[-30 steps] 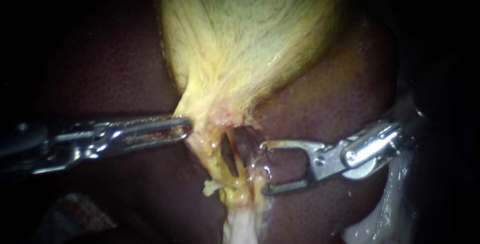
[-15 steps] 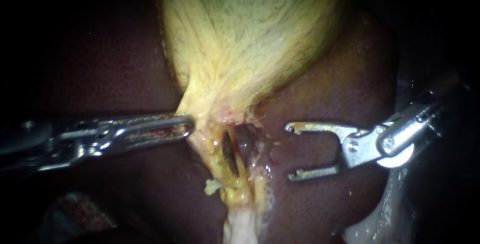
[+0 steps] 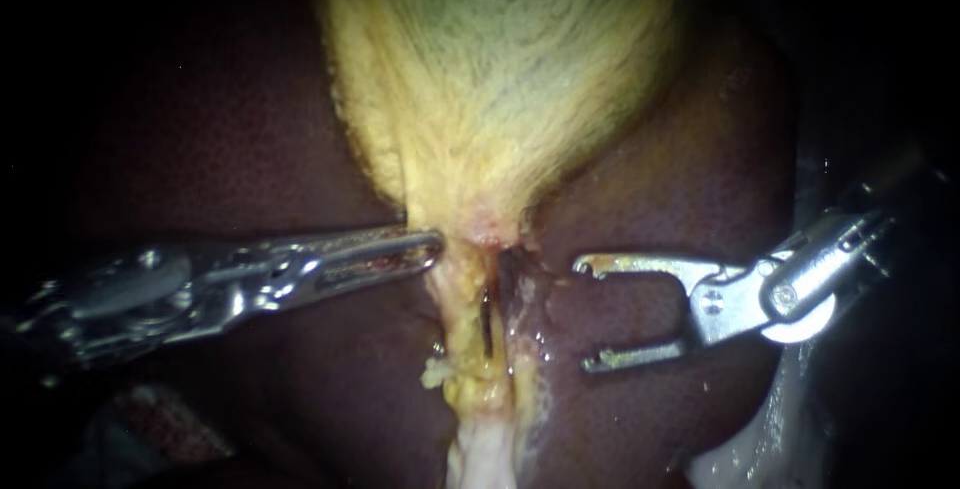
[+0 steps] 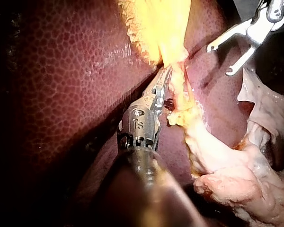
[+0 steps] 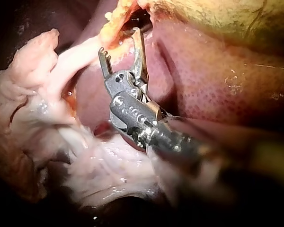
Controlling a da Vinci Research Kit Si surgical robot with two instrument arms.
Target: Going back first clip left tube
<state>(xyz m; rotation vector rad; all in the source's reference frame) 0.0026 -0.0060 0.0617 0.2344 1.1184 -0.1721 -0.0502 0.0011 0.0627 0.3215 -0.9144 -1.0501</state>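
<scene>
this is a surgical setting, seen from inside the working field. bare organ tissue fills every view: the dark mottled liver (image 3: 700,149), wet and glistening, with the yellow-green gallbladder (image 3: 500,79) lying on it and ragged pale tissue (image 4: 236,175) trailing off beside it. two slim jointed steel instruments reach in from opposite sides, the left instrument (image 3: 425,247) and the right instrument (image 3: 585,315), each on a long thin shaft. light falls only on the tissue; the edges sink into black, so the room around cannot be made out.
</scene>
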